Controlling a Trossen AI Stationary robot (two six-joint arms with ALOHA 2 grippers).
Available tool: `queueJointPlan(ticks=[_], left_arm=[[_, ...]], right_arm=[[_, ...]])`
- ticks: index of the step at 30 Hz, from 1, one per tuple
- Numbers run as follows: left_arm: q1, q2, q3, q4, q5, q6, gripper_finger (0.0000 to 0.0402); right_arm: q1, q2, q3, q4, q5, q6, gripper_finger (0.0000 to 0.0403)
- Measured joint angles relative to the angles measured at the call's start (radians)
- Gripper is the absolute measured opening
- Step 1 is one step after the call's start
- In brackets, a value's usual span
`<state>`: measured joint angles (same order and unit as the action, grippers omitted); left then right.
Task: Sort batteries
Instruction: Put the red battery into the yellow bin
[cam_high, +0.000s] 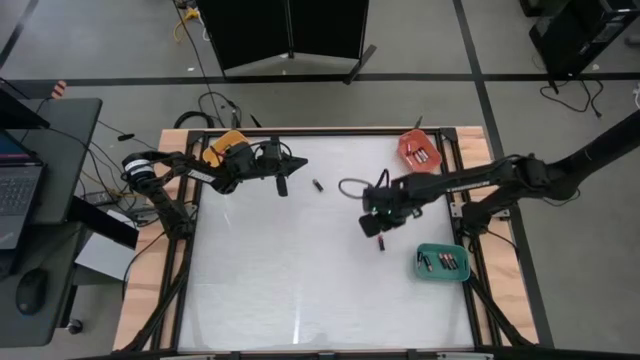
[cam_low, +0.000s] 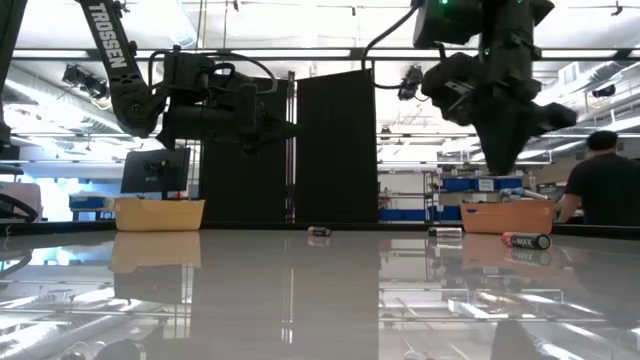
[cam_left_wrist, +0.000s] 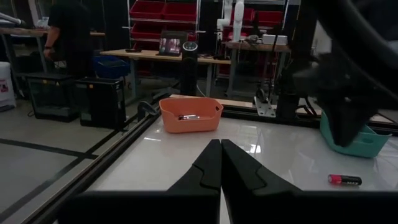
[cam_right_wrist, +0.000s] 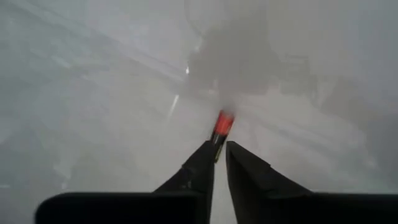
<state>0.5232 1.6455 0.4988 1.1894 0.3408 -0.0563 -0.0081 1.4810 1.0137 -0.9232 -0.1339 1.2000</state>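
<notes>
From above, the right claw hangs over a battery on the worktop; picking it up looks like the step now.

Low down, the arm reads "TROSSEN" (a battery label reads "MAX").

The left claw is clenched, holding nothing.

The right claw's tips are slightly apart and must straddle the battery, then squeeze.

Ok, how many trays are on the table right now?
3. An orange tray sits at the far left corner, a red-orange tray at the far right corner, and a green tray along the right edge, nearer the front. None appears hidden.
</notes>
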Motion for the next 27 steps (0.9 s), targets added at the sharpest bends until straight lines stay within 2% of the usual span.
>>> queueJointPlan(ticks=[5, 12, 20, 27], left_arm=[[0.000, 0.000, 0.000, 0.000, 0.000, 0.003, 0.0010], [0.000, 0.000, 0.000, -0.020, 0.000, 0.003, 0.0010], [0.000, 0.000, 0.000, -0.040, 0.000, 0.004, 0.0010], [0.000, 0.000, 0.000, -0.070, 0.000, 0.028, 0.0010]], right_arm=[[0.063, 0.074, 0.000, 0.028, 0.003, 0.106, 0.0094], [0.078, 0.154, 0.000, 0.045, 0.014, 0.129, 0.0132], [0.051, 0.201, -0.007, 0.089, 0.039, 0.109, 0.0138], [0.044, 0.203, -0.076, 0.128, 0.028, 0.129, 0.0138]])
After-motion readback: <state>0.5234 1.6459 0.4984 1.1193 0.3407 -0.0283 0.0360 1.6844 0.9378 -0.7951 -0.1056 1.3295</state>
